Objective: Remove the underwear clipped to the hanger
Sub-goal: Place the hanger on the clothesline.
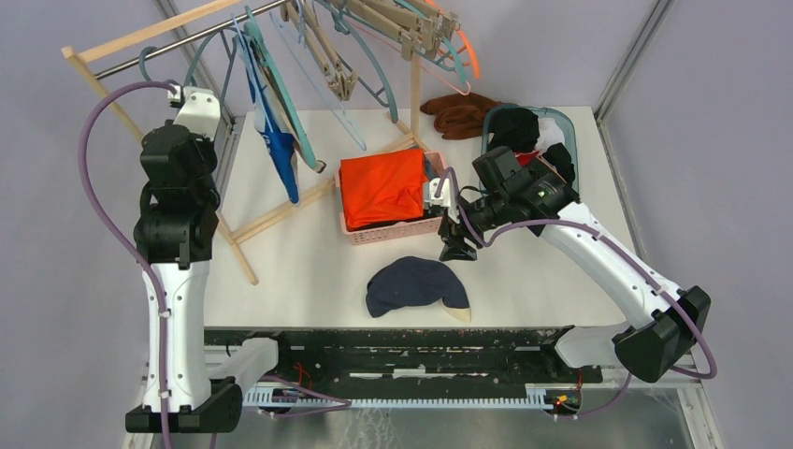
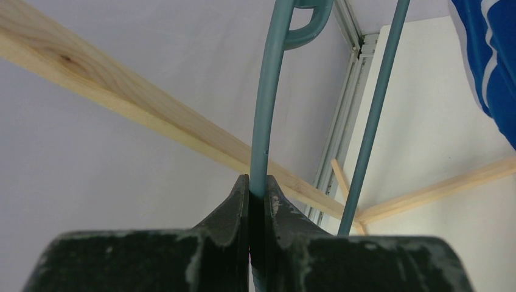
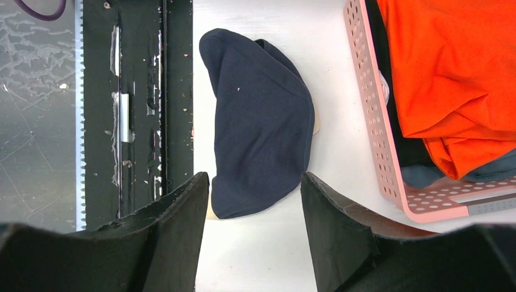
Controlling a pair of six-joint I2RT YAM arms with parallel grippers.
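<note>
The left arm (image 1: 173, 309) and the right arm (image 1: 598, 253) look the same. Their long links have smooth white shells, and the joints and bases are black, blocky housings. A thin purple cable (image 1: 93, 159) runs along the outside of each arm. The left pincer (image 2: 257, 179) and the right pincer (image 3: 254, 176) have black, wedge-shaped fingers, and the black paint is scuffed pale in places.

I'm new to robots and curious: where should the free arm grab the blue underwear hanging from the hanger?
Probably the loose lower end of the blue underwear, coming from the right, over the table. Its top hangs on a different hanger from the one the left gripper pinches; the bottom dangles free.
</note>
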